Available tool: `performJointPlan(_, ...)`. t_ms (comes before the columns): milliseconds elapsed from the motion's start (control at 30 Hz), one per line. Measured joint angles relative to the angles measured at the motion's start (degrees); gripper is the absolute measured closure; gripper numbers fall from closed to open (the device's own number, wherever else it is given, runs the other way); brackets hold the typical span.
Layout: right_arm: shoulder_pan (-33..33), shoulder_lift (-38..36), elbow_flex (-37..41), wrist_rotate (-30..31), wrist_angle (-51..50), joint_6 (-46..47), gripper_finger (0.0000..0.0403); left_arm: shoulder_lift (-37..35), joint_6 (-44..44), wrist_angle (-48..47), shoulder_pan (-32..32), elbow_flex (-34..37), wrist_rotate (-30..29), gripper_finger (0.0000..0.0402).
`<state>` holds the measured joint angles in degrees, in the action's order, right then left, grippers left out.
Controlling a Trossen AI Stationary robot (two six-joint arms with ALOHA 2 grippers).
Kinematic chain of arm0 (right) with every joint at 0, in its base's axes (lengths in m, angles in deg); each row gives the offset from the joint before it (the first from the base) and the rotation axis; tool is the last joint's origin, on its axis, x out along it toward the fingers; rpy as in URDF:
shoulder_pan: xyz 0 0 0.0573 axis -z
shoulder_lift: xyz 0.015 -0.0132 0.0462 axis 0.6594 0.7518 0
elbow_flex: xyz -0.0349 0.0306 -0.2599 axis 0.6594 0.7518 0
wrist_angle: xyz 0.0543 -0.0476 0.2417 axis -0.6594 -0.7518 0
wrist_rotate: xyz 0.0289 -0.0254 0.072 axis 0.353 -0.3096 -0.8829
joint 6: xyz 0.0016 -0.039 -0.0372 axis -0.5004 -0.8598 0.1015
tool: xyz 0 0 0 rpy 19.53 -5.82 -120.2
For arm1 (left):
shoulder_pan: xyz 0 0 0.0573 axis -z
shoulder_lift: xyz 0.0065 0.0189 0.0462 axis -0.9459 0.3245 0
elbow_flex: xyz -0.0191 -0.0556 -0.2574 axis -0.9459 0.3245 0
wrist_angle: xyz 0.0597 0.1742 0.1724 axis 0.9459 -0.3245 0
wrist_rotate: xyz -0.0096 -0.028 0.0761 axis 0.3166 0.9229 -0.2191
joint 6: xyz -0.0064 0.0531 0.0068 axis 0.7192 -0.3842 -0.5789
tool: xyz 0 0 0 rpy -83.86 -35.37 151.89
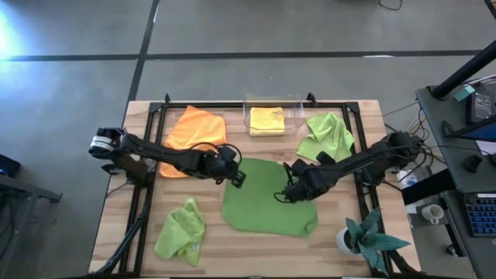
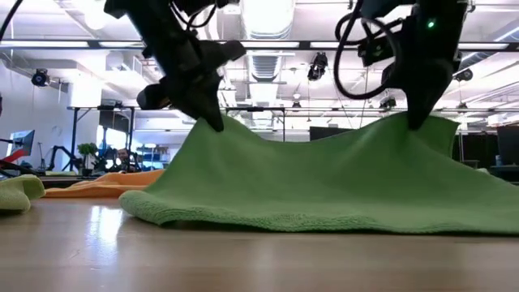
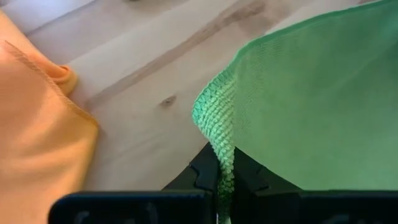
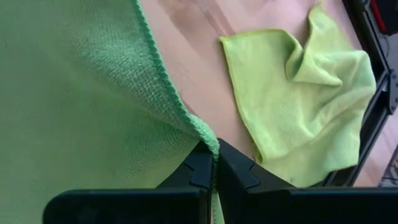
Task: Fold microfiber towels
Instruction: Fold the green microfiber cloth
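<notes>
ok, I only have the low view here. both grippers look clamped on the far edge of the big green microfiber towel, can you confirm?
Observer: Yes. Left wrist view shows the left gripper shut on a corner of the big green microfiber towel.
Operator: And the right?
Observer: The right gripper is pinching the other far corner.
Operator: Anything already folded?
Observer: A folded yellow microfiber towel sits in the clear plastic bin.
</notes>
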<state>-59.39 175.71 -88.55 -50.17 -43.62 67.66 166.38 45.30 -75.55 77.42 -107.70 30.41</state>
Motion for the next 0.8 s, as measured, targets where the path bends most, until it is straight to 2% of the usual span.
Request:
performJointPlan(233,3.04,0.00,1.53,-1.55,1.37,-4.82,0.0394,0.00,0.07,-0.02,-0.03,2.30,0.33,0.0392)
performJointPlan(600,6.80,-0.02,1.50,-2.47,3.60,-10.70,0.0394,0.00,-1.65,0.06,-0.38,2.32,0.33,0.0296)
performJointPlan(800,8.13,-0.04,1.11,-2.55,3.66,-12.03,0.0382,-0.05,-6.39,0.06,-0.40,2.32,2.41,0.0272)
